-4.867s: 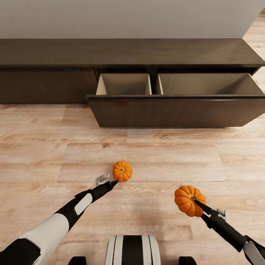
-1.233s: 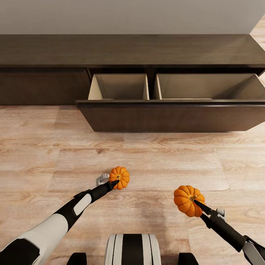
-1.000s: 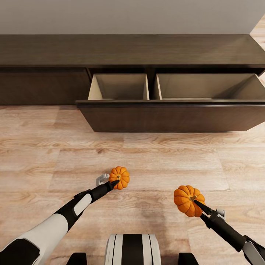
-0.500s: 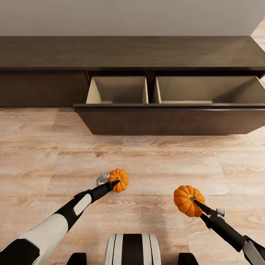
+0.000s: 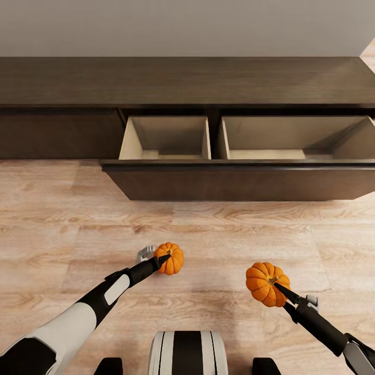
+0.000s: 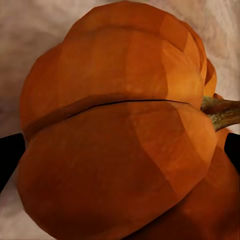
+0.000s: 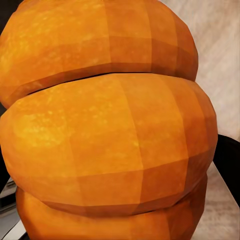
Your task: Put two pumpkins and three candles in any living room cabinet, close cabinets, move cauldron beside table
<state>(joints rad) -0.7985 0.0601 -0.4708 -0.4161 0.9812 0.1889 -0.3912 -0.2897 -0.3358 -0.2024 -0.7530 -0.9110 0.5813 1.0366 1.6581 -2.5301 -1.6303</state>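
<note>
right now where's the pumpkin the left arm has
In the head view the left pumpkin sits low and left of centre, clamped in the left gripper above the wooden floor, in front of the cabinet's open drawer.

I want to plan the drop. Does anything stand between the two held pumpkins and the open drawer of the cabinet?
Nothing visible does. Bare floor lies between the left pumpkin, the right pumpkin and the drawer. Only its raised front panel must be cleared from above.

Both arms extended forward; left gripper (image 5: 162,259) and right gripper (image 5: 282,289) each clamping pumpkin.
</note>
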